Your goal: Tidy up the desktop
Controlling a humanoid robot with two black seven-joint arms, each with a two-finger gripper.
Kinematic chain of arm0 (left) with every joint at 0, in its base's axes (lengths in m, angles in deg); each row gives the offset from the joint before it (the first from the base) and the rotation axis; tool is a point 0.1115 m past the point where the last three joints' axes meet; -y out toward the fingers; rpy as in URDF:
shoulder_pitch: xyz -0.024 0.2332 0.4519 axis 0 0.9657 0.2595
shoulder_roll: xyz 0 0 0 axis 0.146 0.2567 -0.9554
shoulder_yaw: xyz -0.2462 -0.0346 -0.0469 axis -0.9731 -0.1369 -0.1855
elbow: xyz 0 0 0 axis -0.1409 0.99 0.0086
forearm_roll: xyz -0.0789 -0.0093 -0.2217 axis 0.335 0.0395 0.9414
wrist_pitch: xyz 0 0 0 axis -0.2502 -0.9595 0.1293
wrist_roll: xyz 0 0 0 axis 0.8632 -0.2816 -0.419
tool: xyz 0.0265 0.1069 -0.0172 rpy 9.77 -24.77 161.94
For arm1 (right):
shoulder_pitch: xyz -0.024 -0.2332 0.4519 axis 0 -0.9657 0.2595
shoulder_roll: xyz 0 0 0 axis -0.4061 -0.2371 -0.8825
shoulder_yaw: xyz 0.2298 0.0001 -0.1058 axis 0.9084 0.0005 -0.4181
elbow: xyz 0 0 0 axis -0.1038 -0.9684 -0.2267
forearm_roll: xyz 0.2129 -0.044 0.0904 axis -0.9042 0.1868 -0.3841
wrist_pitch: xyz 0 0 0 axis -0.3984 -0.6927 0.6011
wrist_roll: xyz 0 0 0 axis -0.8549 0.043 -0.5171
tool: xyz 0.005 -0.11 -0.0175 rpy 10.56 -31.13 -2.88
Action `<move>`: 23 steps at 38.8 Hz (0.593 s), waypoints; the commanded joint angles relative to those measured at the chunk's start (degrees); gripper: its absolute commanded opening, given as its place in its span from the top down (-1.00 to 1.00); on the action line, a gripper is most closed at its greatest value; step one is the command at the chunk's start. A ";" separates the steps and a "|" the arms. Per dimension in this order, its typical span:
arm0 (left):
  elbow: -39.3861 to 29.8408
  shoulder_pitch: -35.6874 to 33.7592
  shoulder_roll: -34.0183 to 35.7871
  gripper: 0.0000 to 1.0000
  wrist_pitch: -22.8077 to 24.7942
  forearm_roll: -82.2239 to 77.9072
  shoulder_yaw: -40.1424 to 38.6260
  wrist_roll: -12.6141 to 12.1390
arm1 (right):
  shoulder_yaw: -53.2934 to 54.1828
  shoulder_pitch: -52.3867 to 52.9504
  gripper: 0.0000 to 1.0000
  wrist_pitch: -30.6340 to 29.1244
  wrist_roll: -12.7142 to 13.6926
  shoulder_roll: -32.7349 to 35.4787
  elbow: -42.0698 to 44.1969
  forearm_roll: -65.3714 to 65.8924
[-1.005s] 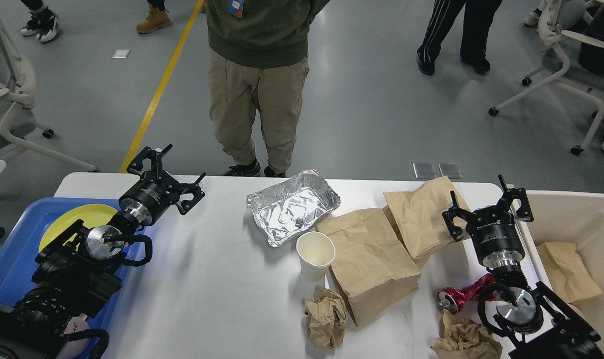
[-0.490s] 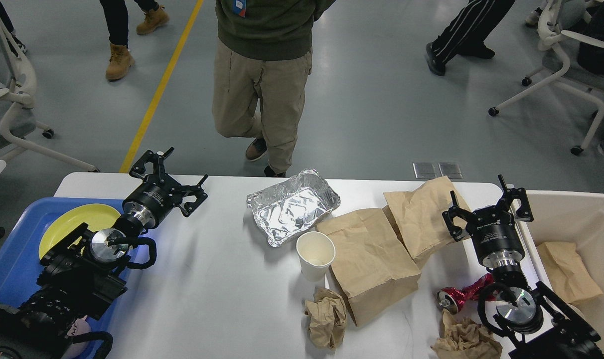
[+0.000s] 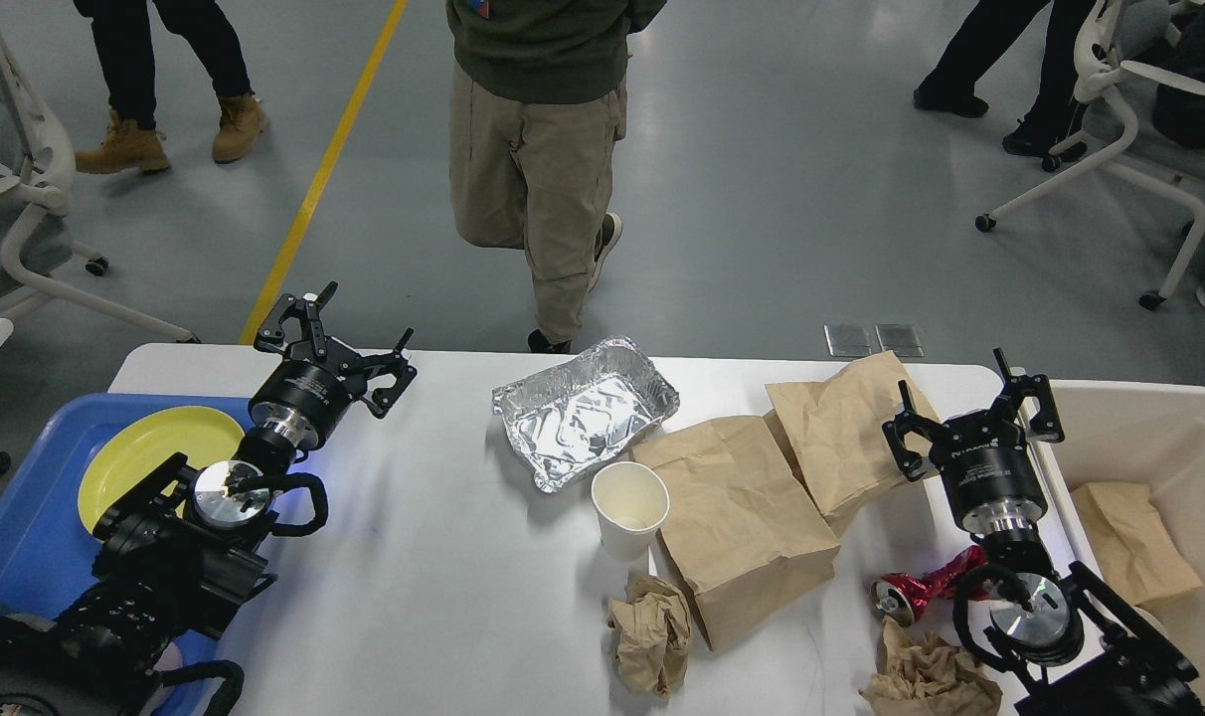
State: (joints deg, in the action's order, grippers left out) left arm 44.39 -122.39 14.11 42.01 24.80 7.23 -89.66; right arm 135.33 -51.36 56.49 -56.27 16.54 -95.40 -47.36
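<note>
The white desktop (image 3: pixel 433 587) holds a crumpled foil tray (image 3: pixel 583 410), a white paper cup (image 3: pixel 629 509), two brown paper bags (image 3: pixel 737 522) (image 3: pixel 841 433), two crumpled brown paper wads (image 3: pixel 650 631) (image 3: pixel 926 676) and a crushed red can (image 3: pixel 911 589). My left gripper (image 3: pixel 342 333) is open and empty over the desktop's far left, left of the foil tray. My right gripper (image 3: pixel 972 403) is open and empty above the right edge of the far paper bag.
A blue tray (image 3: pixel 26 537) with a yellow plate (image 3: pixel 145 452) sits at the left. A beige bin (image 3: pixel 1159 438) at the right holds a brown paper bag (image 3: pixel 1134 542). A person (image 3: pixel 538 149) stands just beyond the table's far edge; office chairs stand at both sides.
My left gripper has risen slightly. The right arm has not moved. The people behind the table have stepped about.
</note>
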 commanded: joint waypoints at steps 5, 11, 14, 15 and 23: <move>-0.79 2.29 -0.46 -0.93 1.23 0.69 -0.65 9.67 | 0.00 0.00 -1.00 0.03 0.00 0.00 0.00 0.00; -0.79 2.56 -0.46 -0.93 2.38 0.69 -0.04 13.19 | 0.00 0.00 -1.00 0.03 0.00 0.00 0.00 0.00; -0.79 2.56 -0.46 -0.93 2.38 0.69 0.05 13.19 | 0.00 0.00 -1.00 -0.05 0.00 0.00 0.00 0.00; -0.79 2.56 -0.46 -0.93 2.38 0.69 0.05 13.19 | 0.00 0.00 -1.00 0.03 0.00 0.00 0.00 0.00; -0.79 2.56 -0.46 -0.93 2.47 0.69 0.05 13.19 | 0.00 0.00 -1.00 0.03 0.00 0.00 0.00 0.00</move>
State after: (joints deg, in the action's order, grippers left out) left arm 43.57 -119.79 13.64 44.46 25.52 7.28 -76.47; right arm 135.33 -51.36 56.49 -56.27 16.55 -95.40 -47.36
